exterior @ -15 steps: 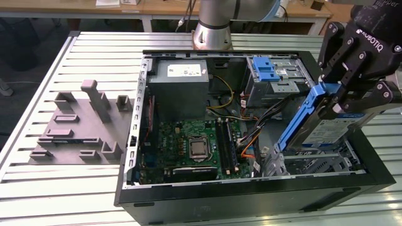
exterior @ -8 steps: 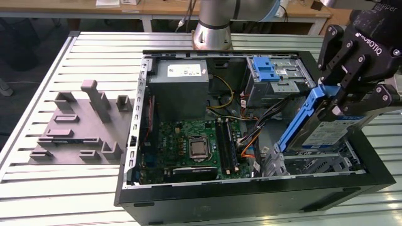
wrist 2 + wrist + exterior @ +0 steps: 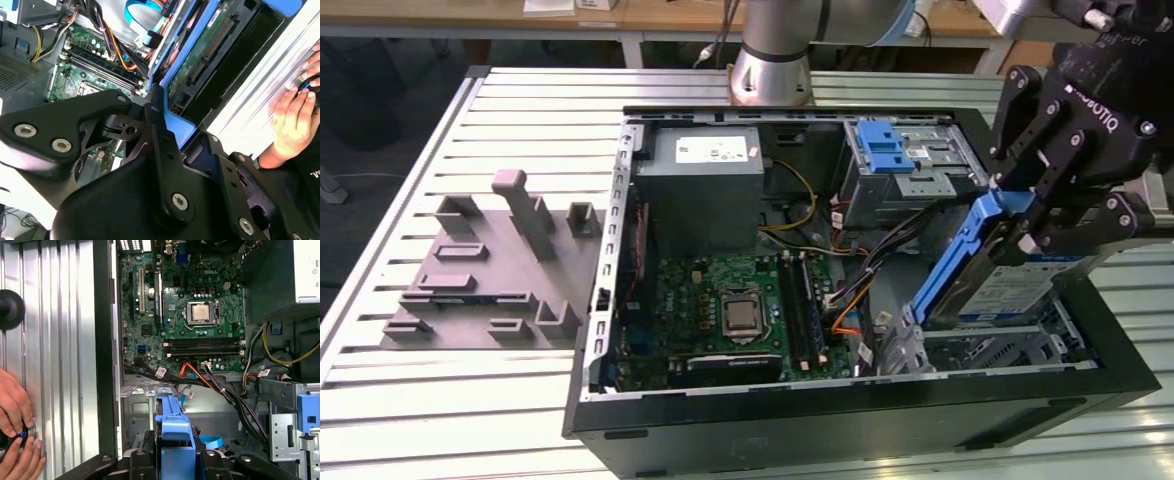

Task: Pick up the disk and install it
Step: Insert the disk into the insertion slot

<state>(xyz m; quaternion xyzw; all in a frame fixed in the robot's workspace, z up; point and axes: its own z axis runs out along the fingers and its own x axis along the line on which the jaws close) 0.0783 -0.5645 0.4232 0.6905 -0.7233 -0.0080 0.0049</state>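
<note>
The disk [image 3: 1003, 293], a silver-grey drive with a white-and-blue label in a blue carrier frame, hangs tilted over the drive bay [image 3: 994, 350] at the exterior view's right end of the open computer case [image 3: 854, 420]. My black gripper [image 3: 1042, 212] is shut on the disk's upper end. In the first wrist view the blue carrier [image 3: 174, 432] sits between my fingers [image 3: 138, 461] above the bay floor. The second wrist view shows the disk's underside [image 3: 202, 55] with its circuit board and connector, held by my gripper [image 3: 159, 122].
Inside the case lie the motherboard [image 3: 720, 310], a grey power supply box [image 3: 700, 180], cables [image 3: 854, 270] and a drive cage with a blue latch [image 3: 883, 145]. A grey fixture [image 3: 487, 265] stands on the slatted table. A person's hands [image 3: 15, 435] rest on the table beside the case.
</note>
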